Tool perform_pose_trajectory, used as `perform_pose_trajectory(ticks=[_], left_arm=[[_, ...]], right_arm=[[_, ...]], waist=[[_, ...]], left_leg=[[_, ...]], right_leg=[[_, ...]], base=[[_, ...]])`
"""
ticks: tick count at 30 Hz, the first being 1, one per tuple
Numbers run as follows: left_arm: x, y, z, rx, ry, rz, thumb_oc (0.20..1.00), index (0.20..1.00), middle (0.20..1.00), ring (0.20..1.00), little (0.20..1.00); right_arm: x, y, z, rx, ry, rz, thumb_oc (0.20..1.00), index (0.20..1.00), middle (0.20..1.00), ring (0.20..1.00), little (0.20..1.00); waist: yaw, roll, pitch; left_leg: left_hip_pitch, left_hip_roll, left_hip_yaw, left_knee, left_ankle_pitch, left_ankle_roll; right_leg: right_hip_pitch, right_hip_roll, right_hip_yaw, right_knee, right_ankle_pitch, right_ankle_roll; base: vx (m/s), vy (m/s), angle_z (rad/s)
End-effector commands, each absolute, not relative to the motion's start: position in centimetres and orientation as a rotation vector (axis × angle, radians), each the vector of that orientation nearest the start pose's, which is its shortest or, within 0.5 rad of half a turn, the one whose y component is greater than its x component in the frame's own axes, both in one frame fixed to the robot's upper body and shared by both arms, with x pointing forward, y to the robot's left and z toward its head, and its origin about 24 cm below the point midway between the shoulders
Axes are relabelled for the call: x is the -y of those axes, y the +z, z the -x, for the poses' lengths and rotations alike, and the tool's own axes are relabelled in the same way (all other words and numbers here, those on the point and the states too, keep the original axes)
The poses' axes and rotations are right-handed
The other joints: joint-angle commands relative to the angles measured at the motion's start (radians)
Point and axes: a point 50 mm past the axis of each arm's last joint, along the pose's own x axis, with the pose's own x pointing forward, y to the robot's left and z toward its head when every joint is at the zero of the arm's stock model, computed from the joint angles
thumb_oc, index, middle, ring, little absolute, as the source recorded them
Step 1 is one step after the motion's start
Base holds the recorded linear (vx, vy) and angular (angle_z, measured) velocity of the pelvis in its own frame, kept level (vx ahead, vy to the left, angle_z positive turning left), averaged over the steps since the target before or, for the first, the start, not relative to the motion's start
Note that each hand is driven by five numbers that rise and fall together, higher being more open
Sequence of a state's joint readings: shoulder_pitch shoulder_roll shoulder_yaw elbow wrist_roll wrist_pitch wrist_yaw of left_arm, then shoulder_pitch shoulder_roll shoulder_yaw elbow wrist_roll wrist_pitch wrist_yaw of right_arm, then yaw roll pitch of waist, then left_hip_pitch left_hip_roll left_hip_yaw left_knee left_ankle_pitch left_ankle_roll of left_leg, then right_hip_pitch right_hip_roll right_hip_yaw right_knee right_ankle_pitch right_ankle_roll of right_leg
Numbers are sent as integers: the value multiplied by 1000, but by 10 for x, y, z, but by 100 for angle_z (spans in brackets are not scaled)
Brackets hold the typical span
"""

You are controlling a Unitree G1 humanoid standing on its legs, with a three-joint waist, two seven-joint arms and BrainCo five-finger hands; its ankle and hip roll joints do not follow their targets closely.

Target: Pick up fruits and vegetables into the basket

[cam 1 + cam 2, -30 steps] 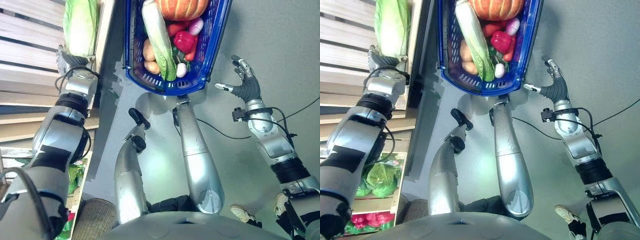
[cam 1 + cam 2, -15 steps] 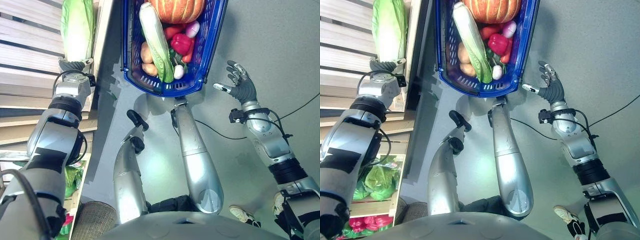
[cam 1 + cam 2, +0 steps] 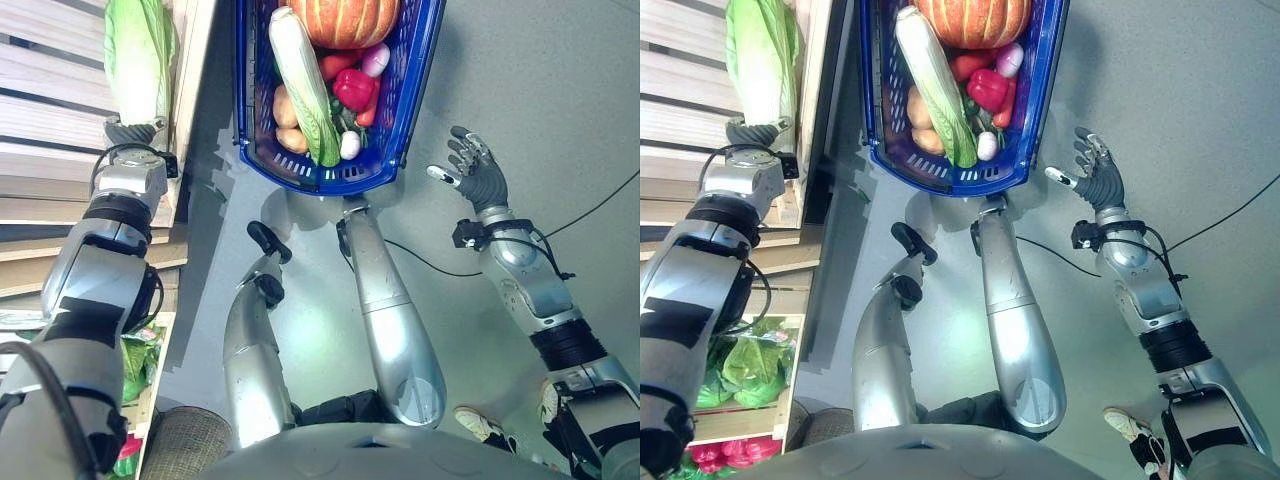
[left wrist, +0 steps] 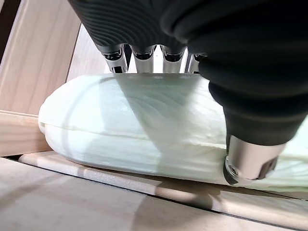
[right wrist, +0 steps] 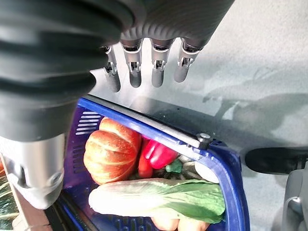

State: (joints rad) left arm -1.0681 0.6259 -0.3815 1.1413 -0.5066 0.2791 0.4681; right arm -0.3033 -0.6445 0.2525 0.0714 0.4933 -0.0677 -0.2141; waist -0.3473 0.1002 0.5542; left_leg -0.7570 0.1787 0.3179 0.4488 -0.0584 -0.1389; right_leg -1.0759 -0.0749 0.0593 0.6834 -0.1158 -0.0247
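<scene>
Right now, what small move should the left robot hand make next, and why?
Probably close and lift: the left robot hand already sits over the cabbage on the wooden shelf, fingers behind and thumb in front, and the basket waits nearby.

Lighting looks bright and even from overhead on my end. Soft shadows sit on the floor around the blue basket [image 3: 414,95], and my wrist covers are blurred up close.
</scene>
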Motion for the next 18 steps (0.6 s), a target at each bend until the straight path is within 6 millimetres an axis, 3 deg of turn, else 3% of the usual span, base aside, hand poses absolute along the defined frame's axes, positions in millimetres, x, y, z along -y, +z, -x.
perform_pose_trajectory(ticks=[1, 12, 18], left_arm=[[-258, 99, -387, -459, 419, -271, 200, 200, 200, 200, 200], [-255, 88, -379, -347, 432, -162, 200, 200, 200, 200, 200], [-260, 81, -365, -203, 478, -162, 200, 200, 200, 200, 200]], right_arm=[[195, 118, -296, 215, 82, 59, 1000, 1000, 1000, 1000, 1000], [195, 132, -283, 317, 149, 128, 1000, 1000, 1000, 1000, 1000], [185, 156, -272, 461, 244, 198, 1000, 1000, 1000, 1000, 1000]], waist=[[-24, -74, -34], [-16, -45, -34], [17, -34, -34]], left_leg=[[-74, -1, 26, 101, -43, 35], [43, -20, 31, 52, -36, 37], [170, -35, 10, 22, -41, 38]], right_leg=[[39, 20, 0, -10, -68, 45], [144, 5, 3, -26, -85, 41], [276, -26, -28, -61, -90, 44]], base=[[0, 0, 0], [-1, 63, -3], [-16, 39, 8]])
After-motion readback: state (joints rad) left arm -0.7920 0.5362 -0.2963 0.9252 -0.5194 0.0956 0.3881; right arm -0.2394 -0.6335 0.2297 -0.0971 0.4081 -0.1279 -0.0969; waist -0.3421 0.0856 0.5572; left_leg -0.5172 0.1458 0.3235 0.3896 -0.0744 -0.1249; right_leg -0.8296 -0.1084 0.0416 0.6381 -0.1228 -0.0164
